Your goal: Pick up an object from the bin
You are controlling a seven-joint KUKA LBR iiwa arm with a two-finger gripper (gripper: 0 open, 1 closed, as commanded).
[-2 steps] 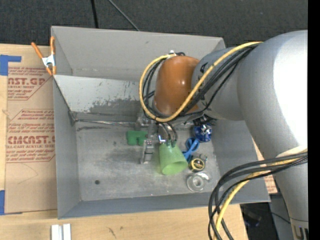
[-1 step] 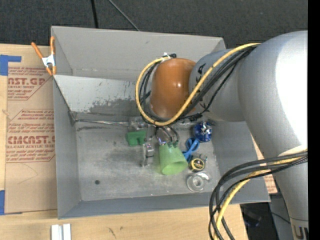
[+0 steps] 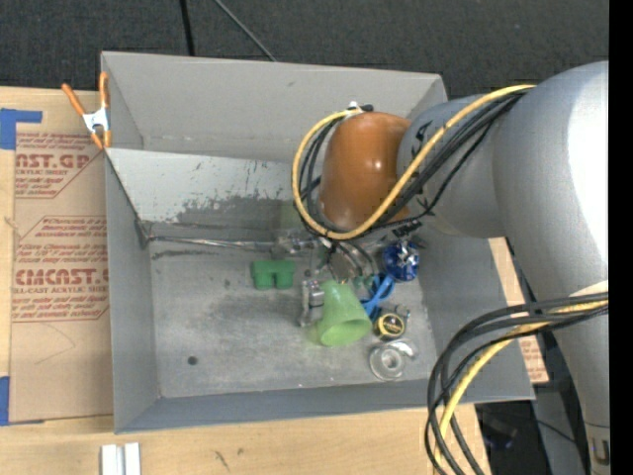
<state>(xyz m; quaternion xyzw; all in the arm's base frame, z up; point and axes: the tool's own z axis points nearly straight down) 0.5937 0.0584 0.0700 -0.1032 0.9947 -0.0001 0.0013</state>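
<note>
My gripper (image 3: 314,295) hangs low under the arm's orange cover, right of the bin's middle. A light green cup (image 3: 343,319) lies on its side directly against the gripper's right, its wide mouth facing the bin's front. A small dark green block (image 3: 269,273) rests on the floor just left of the gripper, apart from it. A blue, knobbly thing (image 3: 398,262) with a blue strip running down from it lies to the right, partly under the arm.
At the front right of the bin lie a small round black and yellow thing (image 3: 393,325) and a clear ring (image 3: 389,361). The arm and its cables cover the bin's right side and back right corner.
</note>
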